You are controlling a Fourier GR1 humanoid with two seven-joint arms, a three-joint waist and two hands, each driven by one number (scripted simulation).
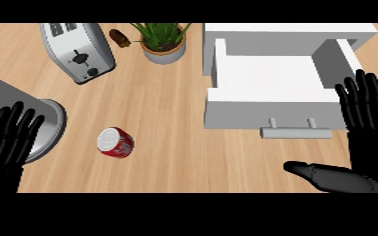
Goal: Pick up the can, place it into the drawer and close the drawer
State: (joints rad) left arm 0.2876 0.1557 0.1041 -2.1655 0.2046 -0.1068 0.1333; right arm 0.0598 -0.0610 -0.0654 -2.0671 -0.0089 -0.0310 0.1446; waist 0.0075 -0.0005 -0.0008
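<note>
Red metal with a silver top, the can [115, 142] stands on the wooden counter [177, 110] in the lower left of the frame, upright so that its lid faces up. I judge it light and stiff but thin-walled, smooth and a little slippery, and as it seems to stand upright it may tip; the best hold is probably around the middle of its round body, thumb on 1 side and fingers on the other. The right hand [358, 130] is at the right edge, fingers straight and spread, thumb out low, well apart from the can and just beside the open white drawer [266, 87]. The left hand [16, 140] rests open at the left edge, nearer the can but not touching it.
</note>
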